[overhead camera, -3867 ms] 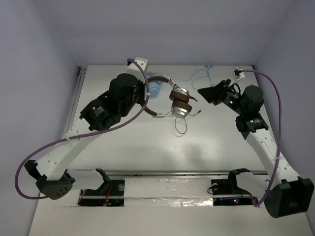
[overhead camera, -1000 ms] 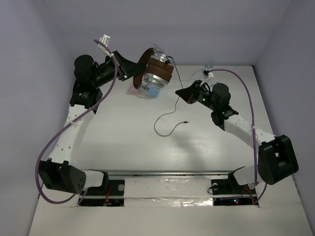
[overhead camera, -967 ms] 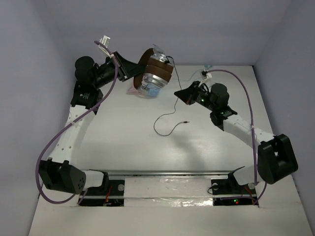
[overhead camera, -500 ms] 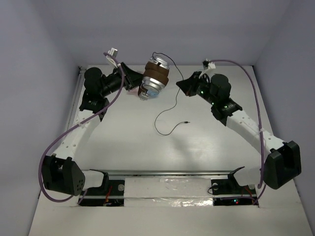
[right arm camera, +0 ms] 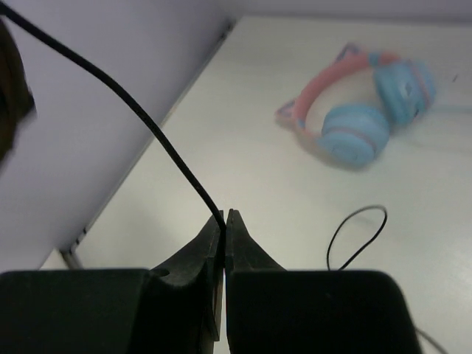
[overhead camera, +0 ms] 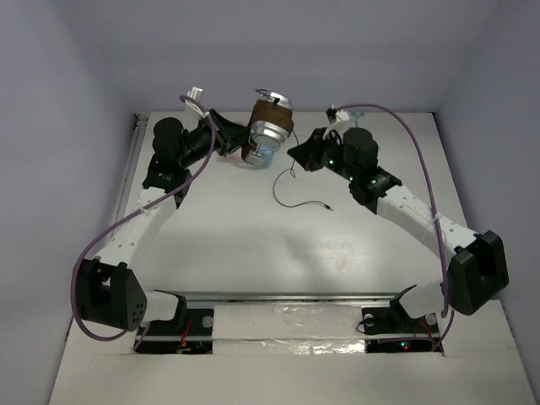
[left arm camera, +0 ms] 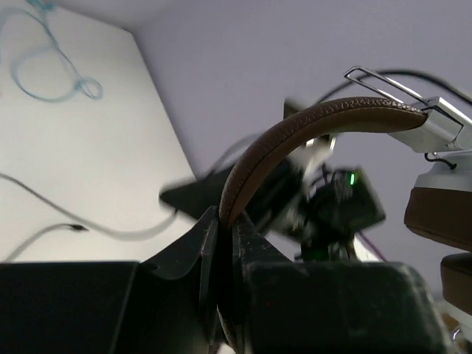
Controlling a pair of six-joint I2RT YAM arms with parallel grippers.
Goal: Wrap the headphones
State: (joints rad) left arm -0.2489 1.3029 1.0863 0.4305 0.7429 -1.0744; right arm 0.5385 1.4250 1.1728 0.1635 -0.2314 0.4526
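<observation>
The headphones (overhead camera: 270,125), with a brown headband (left arm camera: 295,135), silver earcups (overhead camera: 267,135) and brown ear pads (left arm camera: 441,214), hang in the air above the back of the table. My left gripper (overhead camera: 240,140) (left arm camera: 227,220) is shut on the headband. My right gripper (overhead camera: 294,153) (right arm camera: 223,214), just right of the headphones, is shut on their thin black cable (right arm camera: 147,125). The rest of the cable (overhead camera: 285,190) drops to the table in a loose curve, and its plug (overhead camera: 328,207) lies flat.
Light blue and pink headphones (right arm camera: 361,110) (overhead camera: 262,157) lie on the table below the lifted pair. Their light blue cable (left arm camera: 51,66) (overhead camera: 358,113) curls near the back wall. The side wall (right arm camera: 96,110) is close on the left of the right wrist view.
The left gripper carried the headphones a little to the right and back. The right gripper moved left, closer to the headphones, now pinching the cable, and the slack on the table shifted right.
</observation>
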